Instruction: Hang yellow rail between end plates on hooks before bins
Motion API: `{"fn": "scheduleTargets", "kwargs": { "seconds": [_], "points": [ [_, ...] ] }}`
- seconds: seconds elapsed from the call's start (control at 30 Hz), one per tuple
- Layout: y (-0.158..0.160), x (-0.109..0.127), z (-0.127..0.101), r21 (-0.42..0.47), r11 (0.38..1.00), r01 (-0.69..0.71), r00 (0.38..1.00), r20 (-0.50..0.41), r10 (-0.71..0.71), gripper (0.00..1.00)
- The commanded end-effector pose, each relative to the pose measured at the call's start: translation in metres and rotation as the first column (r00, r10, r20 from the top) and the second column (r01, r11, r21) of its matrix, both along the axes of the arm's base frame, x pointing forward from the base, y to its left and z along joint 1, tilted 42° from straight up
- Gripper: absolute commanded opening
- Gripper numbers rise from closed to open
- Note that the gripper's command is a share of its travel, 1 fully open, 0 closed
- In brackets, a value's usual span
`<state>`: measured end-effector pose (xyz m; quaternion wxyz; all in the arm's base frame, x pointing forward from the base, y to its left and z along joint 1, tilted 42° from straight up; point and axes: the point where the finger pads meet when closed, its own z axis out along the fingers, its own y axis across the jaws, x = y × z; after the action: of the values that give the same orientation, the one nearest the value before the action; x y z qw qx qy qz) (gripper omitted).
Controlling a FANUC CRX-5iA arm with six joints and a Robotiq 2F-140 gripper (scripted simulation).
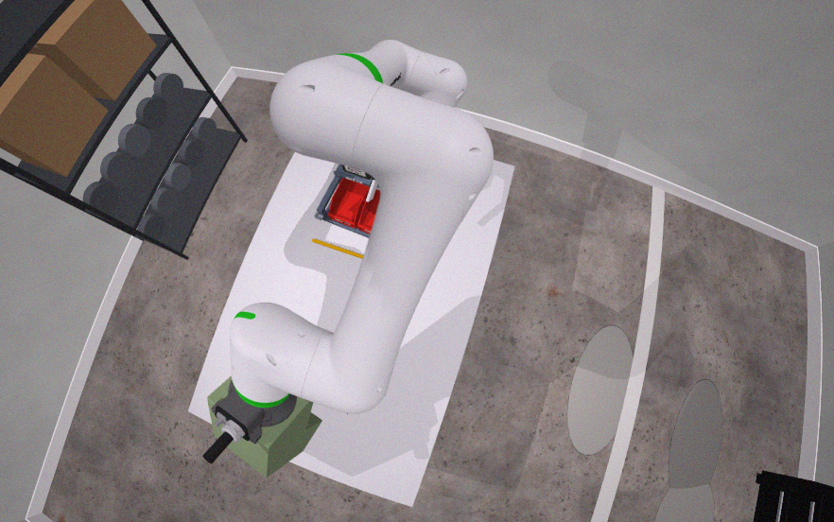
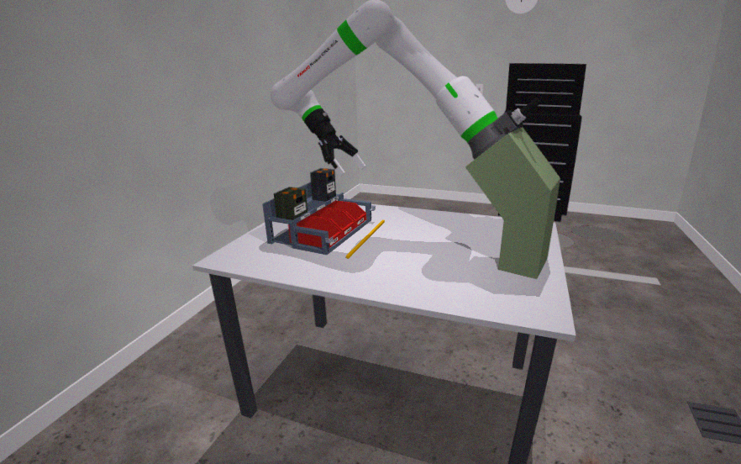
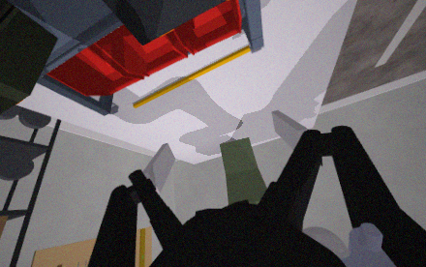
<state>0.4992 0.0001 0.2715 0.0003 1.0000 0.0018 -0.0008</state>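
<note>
The yellow rail [image 1: 337, 247] [image 2: 365, 239] [image 3: 194, 75] lies flat on the white table [image 2: 382, 290], just in front of the red bins [image 1: 344, 206] [image 2: 322, 224] [image 3: 116, 53]. The bins sit in a grey-blue rack [image 2: 269, 224] [image 3: 254, 24]. The hooks on its front are too small to make out. My gripper [image 2: 349, 164] [image 3: 220, 136] is open and empty. It hangs in the air above the rack and bins, well above the rail. In the top view the arm hides most of the gripper.
Two dark boxes [image 2: 289, 202] [image 2: 323, 183] stand on the rack's upper shelf, right under the gripper. The arm's green pedestal [image 2: 516, 202] [image 1: 270, 443] stands at the table's other end. A shelf unit [image 1: 92, 123] and a black cabinet [image 2: 546, 109] stand off the table.
</note>
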Motion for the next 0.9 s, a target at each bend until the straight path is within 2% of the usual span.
{"fn": "scheduleTargets", "kwargs": {
  "seconds": [0.0,0.17,0.57,0.73,0.87],
  "points": [
    [0.000,0.000,0.000,0.000,1.000,0.000,1.000,0.000,0.000,1.00],
    [0.018,0.002,-0.046,0.069,0.983,0.168,0.982,0.076,-0.173,1.00],
    [0.018,0.002,-0.046,0.069,0.983,0.168,0.982,0.076,-0.173,1.00],
    [0.037,0.004,-0.093,0.150,0.934,0.324,0.929,0.138,-0.344,1.00],
    [0.037,0.004,-0.093,0.150,0.934,0.324,0.929,0.138,-0.344,1.00]
  ]
}}
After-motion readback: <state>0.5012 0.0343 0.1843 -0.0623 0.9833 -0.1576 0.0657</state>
